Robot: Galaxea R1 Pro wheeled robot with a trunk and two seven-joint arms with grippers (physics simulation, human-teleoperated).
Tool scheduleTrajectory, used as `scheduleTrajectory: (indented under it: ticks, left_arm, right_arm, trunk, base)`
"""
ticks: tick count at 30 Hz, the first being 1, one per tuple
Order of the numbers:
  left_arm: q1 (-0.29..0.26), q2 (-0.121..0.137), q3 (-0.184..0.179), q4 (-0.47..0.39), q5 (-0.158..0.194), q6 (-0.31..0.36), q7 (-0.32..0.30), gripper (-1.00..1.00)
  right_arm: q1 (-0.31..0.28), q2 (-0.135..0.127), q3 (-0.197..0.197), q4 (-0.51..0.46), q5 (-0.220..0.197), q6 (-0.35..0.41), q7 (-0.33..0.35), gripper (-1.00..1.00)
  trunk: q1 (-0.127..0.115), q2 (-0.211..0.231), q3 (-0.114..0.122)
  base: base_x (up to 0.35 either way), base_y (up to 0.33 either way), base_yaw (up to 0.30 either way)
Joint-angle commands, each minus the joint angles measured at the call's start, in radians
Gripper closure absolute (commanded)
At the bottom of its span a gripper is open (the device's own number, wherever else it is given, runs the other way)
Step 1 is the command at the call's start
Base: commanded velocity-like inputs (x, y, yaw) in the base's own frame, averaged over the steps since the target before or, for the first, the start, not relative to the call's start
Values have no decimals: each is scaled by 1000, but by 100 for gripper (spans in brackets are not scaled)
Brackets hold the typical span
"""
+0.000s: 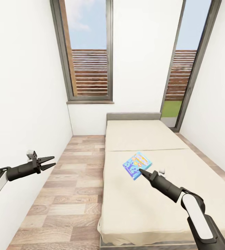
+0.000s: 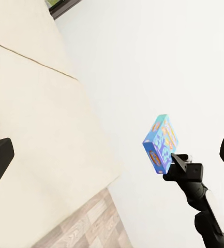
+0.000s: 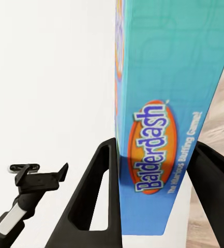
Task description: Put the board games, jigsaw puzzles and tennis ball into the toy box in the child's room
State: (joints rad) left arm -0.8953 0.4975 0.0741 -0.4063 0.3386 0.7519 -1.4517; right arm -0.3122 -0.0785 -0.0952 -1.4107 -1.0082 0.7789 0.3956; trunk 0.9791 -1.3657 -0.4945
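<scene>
Right hand (image 1: 142, 172) pinching the small blue board game (image 1: 137, 164) by one thin edge, up over the bed (image 1: 161, 208). Probably light and stiff, with smooth sides that might slip; safer gripped deeper, nearer the middle. Left hand (image 1: 49, 163) spread wide, holding nothing, over the floor (image 1: 70, 194). Box face too small to read from the head; "Balderdash" clear up close.

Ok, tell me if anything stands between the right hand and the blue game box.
Nothing does: the right hand is shut on the Balderdash box, one finger on each side, holding it up over the bed. The left hand hangs open over the floor, apart from it.
</scene>
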Motion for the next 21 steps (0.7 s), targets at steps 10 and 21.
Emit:
scheduleTrajectory:
  ticks: [10,21]
  left_arm:
    - [-1,-16,-1,0,-1,12,-2,-100]
    - [-2,-24,-2,0,-4,13,-1,-100]
  right_arm:
    - [-1,3,-11,-6,0,8,3,100]
    - [-1,4,-11,-7,1,5,3,100]
  trunk:
    - [-38,70,30]
    - [-81,147,65]
  base:
    - [0,0,0]
    - [0,0,0]
